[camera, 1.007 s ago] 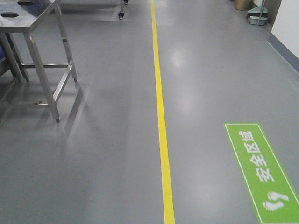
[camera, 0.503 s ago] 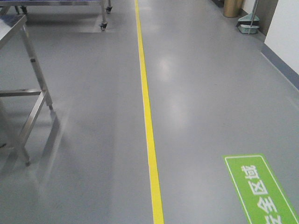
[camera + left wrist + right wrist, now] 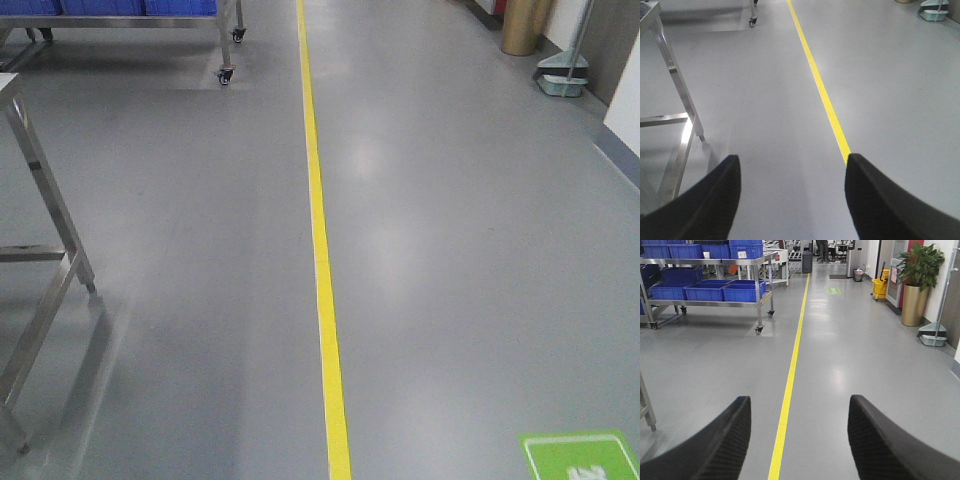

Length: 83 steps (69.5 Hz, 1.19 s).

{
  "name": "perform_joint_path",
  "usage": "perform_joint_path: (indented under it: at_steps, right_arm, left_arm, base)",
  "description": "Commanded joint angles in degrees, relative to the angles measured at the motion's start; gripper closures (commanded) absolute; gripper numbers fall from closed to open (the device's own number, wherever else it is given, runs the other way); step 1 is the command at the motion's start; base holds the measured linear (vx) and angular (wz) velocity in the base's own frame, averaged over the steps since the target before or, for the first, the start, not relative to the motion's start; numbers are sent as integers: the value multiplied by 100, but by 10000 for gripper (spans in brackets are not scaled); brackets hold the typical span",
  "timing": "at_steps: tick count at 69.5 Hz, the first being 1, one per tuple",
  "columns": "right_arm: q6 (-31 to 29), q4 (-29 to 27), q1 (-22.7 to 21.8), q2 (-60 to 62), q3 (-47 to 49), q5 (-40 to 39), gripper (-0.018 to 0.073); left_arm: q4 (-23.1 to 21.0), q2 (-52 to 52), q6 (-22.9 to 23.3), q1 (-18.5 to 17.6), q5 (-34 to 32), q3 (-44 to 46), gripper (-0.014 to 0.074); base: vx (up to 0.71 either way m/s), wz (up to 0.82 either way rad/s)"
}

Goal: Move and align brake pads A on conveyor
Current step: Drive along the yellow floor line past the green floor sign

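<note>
The brake pads A and the conveyor are out of view now. Only grey floor with a yellow line (image 3: 318, 240) lies ahead. My left gripper (image 3: 792, 162) is open, its two black fingers spread wide over the bare floor with nothing between them. My right gripper (image 3: 799, 402) is open too, empty, with the yellow line (image 3: 790, 370) running between its fingers.
A steel table frame (image 3: 45, 240) stands at the left. A wheeled steel rack with blue bins (image 3: 715, 285) is further back on the left. A brass planter (image 3: 914, 302), a dustpan (image 3: 932, 337) and a yellow mop bucket (image 3: 881, 287) line the right wall. A green floor sign (image 3: 580, 455) is at bottom right.
The view has advanced along the yellow line: the steel table has slid off to the left, the green floor sign has dropped to the bottom edge, and the far rack has come closer.
</note>
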State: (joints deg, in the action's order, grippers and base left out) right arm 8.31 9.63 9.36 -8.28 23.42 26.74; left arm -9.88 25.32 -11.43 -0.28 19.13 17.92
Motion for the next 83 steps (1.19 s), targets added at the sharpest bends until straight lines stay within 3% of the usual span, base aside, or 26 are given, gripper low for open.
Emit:
perform_joint_path:
  at_steps: [1,83]
  right_arm:
    - [-8,86,-2,-84,152,-409,144]
    - [-8,86,-2,-84,152,-402,144]
  left_arm:
    - [-78,54,45,-22,-443,155,147]
    - [-78,54,45,-22,-443,155,147]
  base:
    - [67,7]
    - [63,4]
